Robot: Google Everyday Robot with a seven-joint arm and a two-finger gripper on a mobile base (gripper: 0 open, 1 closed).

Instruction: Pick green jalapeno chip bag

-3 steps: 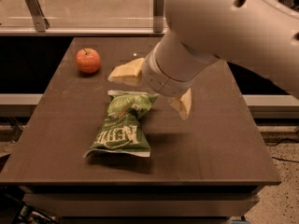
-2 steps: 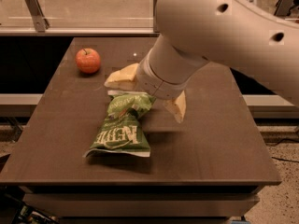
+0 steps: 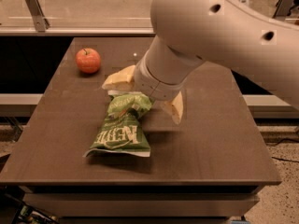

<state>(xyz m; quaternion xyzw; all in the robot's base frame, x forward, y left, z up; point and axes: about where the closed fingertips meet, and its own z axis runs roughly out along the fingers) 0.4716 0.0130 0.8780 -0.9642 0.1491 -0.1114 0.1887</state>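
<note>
The green jalapeno chip bag [image 3: 120, 129] lies flat on the dark brown table [image 3: 219, 143], left of centre, with white "KETTLE" lettering and its pale sealed end toward the front. My gripper [image 3: 147, 93] is right at the bag's far, crumpled end. It is open, with one cream finger [image 3: 119, 78] at the left of that end and the other [image 3: 176, 107] at the right. The big white arm hides the space between the fingers, so contact with the bag cannot be told.
A red apple [image 3: 88, 60] sits at the table's back left, apart from the bag. A metal rail and glass panel [image 3: 70, 13] run behind the table. The table's front edge is close below the bag.
The arm has moved left and lowered over the bag's far end, so the fingers now straddle it more closely. The bag and the apple have not moved.
</note>
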